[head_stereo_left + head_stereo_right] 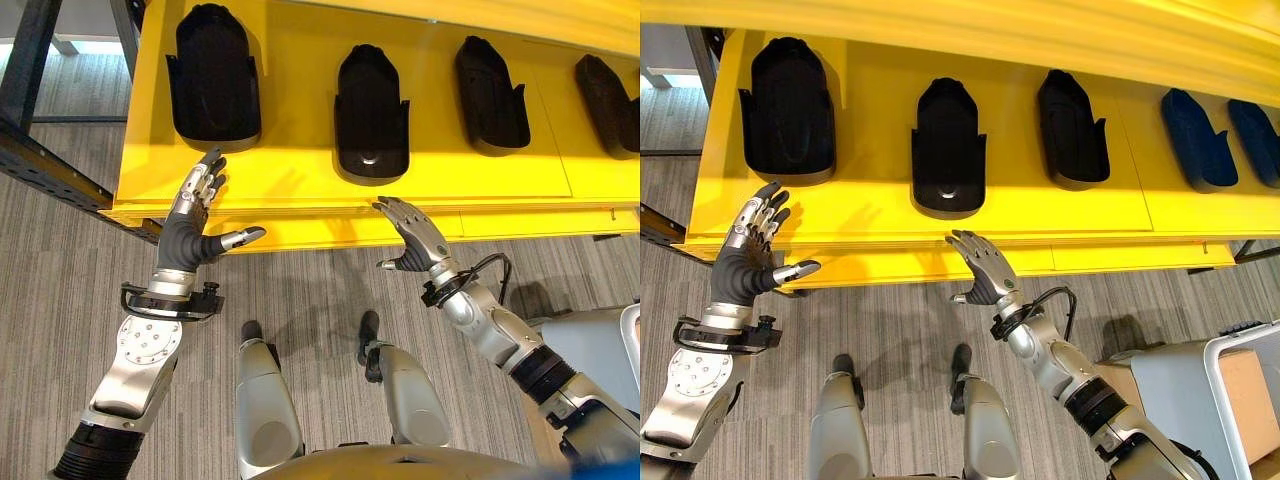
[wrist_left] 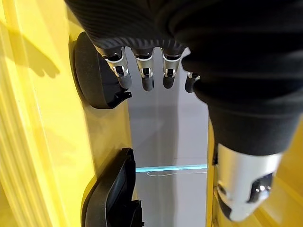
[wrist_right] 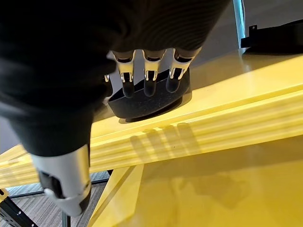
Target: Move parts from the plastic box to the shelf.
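Observation:
Several black moulded parts lie in a row on the yellow shelf [image 1: 300,165]: one at the far left [image 1: 213,75], one in the middle [image 1: 371,115], one further right [image 1: 492,95]. Two darker blue ones [image 1: 1198,140] lie at the right end. My left hand [image 1: 190,235] hovers at the shelf's front edge below the leftmost part, open and holding nothing. Open and empty as well, my right hand [image 1: 415,240] is at the front edge just below the middle part [image 3: 147,99]. In the left wrist view two black parts [image 2: 94,75] show past my straight fingers [image 2: 147,78].
A grey container [image 1: 1200,390] with a pale rim stands on the floor at the lower right, beside my right arm. A dark metal frame [image 1: 40,160] runs along the shelf's left side. Grey striped carpet [image 1: 60,280] lies in front of the shelf.

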`<state>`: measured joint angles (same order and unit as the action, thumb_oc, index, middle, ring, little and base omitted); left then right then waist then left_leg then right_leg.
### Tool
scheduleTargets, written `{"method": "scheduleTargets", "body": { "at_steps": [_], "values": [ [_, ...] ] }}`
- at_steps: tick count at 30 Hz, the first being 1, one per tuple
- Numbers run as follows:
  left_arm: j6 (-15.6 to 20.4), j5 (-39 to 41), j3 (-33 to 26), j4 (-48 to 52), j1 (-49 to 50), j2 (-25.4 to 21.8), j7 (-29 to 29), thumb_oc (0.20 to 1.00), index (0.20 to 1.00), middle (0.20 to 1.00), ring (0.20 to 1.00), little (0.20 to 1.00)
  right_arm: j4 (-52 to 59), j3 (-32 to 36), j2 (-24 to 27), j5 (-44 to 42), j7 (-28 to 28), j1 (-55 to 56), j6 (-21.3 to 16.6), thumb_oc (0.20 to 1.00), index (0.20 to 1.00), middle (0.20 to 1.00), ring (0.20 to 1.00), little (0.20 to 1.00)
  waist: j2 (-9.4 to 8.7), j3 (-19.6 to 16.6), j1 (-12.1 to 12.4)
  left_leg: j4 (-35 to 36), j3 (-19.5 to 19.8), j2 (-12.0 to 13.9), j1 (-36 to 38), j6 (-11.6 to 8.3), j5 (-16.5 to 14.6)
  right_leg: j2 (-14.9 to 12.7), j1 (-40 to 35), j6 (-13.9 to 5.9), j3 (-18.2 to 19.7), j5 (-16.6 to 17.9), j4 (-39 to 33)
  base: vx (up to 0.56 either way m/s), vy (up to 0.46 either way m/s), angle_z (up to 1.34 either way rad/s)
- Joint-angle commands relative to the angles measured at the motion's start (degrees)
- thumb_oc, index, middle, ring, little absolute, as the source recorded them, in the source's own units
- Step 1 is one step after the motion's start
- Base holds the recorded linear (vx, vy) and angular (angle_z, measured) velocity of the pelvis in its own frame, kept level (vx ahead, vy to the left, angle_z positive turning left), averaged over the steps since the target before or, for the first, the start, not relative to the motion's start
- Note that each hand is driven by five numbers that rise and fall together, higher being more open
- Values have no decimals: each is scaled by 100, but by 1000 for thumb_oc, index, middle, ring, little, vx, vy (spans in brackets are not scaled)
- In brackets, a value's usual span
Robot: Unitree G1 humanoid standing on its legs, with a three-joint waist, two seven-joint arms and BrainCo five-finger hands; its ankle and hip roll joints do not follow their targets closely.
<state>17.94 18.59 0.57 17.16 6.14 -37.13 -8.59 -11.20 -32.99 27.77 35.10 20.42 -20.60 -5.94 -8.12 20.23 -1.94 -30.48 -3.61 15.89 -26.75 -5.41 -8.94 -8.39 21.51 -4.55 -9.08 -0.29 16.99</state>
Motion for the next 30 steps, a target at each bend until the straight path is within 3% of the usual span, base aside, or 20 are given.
{"method": "scheduleTargets", "body": {
  "at_steps": [1,30],
  "values": [
    [326,-63,105,358,134,-124,121,1000,1000,1000,1000,1000,17,261,-34,-64,237,-207,-26,1000,1000,1000,1000,1000,-145,-260,146,353,399,2,-311,198,348,-507,-244,-482,100,8,209,0,0,0],
    [326,-81,5,401,161,-127,155,1000,1000,1000,1000,1000,-663,262,-194,-204,243,-402,60,1000,1000,1000,1000,1000,-79,-198,259,258,483,-42,-438,221,340,-518,-160,-462,29,-31,365,0,-2,1]
  ]
}}
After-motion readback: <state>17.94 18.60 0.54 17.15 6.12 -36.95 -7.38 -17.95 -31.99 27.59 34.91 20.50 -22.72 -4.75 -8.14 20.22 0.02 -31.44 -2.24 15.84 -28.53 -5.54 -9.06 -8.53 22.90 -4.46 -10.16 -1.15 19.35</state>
